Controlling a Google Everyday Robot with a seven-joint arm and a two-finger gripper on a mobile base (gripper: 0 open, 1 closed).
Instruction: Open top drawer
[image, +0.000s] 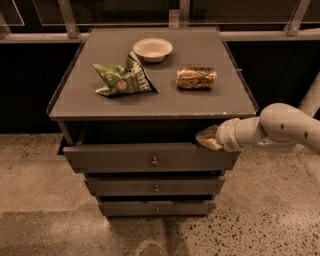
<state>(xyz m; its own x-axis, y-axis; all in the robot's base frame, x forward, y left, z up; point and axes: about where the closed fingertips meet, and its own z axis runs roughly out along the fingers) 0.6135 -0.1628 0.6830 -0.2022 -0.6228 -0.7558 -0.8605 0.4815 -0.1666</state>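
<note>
Grey panel out front: the top drawer (115, 159) stands pulled partway out of the cabinet (200, 102), with a dark gap above it and its knob (155, 161) dead centre. The gripper (207, 138) sits at the drawer's upper right corner, just under the cabinet top, on the end of the white arm (280, 125) reaching in from the right. Whether it is apart or clamped I cannot tell. Below, two narrower drawers (130, 186) sit further back. Up top, a bowl (152, 49) at the back, a green bag (122, 80) to the left and a can (196, 78) on its side to the right.
</note>
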